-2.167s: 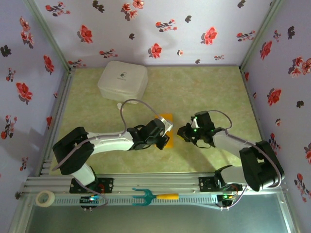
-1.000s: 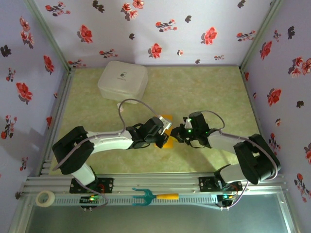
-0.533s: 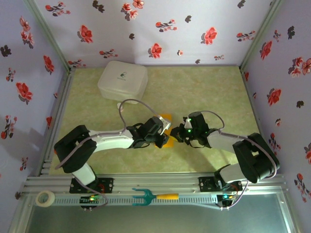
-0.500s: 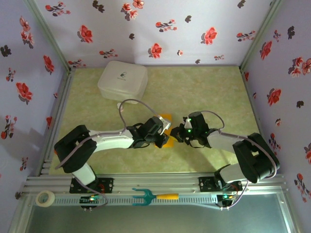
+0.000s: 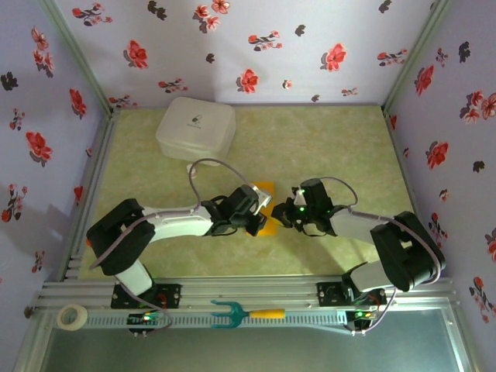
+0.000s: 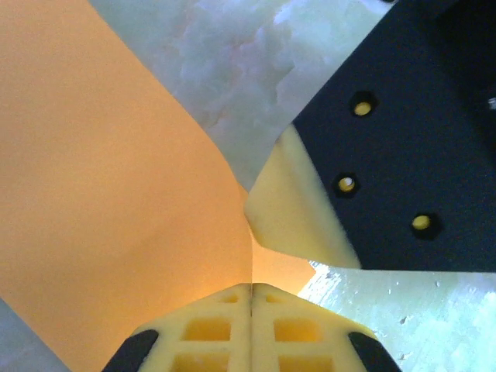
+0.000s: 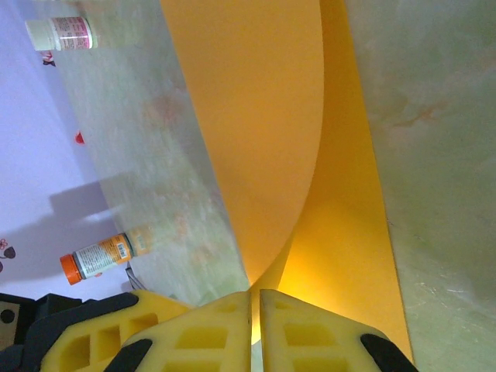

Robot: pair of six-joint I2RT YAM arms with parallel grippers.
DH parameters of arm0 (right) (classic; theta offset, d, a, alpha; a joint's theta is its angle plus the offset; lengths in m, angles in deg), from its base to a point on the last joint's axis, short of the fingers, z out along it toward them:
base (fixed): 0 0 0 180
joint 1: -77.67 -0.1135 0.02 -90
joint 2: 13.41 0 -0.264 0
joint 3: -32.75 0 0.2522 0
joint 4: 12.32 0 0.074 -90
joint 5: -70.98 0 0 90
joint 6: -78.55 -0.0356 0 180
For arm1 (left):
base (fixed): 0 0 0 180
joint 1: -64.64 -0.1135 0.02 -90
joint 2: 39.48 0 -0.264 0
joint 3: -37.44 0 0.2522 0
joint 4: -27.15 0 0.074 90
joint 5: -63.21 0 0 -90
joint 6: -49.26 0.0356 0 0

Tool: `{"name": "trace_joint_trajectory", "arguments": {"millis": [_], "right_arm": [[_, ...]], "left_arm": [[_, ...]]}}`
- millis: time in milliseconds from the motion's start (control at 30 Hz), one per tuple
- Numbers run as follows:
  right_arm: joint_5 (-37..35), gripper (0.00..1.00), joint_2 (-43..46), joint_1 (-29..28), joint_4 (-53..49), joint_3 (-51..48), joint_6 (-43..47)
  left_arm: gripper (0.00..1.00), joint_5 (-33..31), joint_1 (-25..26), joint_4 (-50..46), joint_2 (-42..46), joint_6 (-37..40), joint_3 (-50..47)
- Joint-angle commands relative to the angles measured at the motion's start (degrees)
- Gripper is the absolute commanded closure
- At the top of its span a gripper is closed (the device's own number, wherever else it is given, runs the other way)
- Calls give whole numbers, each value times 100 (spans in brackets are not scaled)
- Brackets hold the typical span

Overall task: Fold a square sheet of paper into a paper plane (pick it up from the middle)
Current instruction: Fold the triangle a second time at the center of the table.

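On the green mat, starting from my left, a white lidded box (image 5: 196, 129) sits well back near the far wall, and a roll of tape (image 5: 74, 315) lies on the rail in the near corner. My left gripper (image 5: 256, 220) reaches in to the middle of the mat, where the paper plane (image 5: 266, 190) lies between my two arms. In the left wrist view this gripper (image 6: 250, 301) has its yellow pads pressed flat together, with the orange paper plane (image 6: 116, 194) pinched in the seam and rising from it in a bent sheet. Just to the right, my right gripper (image 5: 285, 215) meets the same paper from the other side. In the right wrist view its pads (image 7: 298, 329) are only partly closed around the paper plane (image 7: 256, 124), which curls up from between them into two layers. An orange-capped bottle (image 7: 101, 256) and a white bottle (image 7: 60, 33) lie beyond the paper in that view.
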Motion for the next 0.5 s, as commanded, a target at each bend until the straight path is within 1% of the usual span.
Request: {"name": "trace_joint_trajectory", "arguments": {"millis": [0, 100, 200, 333, 467], "right_arm": [[-182, 88, 104, -48, -415, 69, 152], [-252, 88, 167, -101, -821, 95, 387], [-231, 89, 119, -225, -736, 45, 351], [-30, 90, -186, -395, -31, 47, 26], [-54, 90, -350, -410, 677, -47, -364]], "left_arm": [[99, 143, -73, -6, -22, 7, -56], [99, 154, -83, 2, -12, -4, -39], [98, 154, -97, 36, 10, -32, -54], [98, 193, -107, 71, 14, -64, -68], [95, 283, -137, 117, 8, -100, -124]]}}
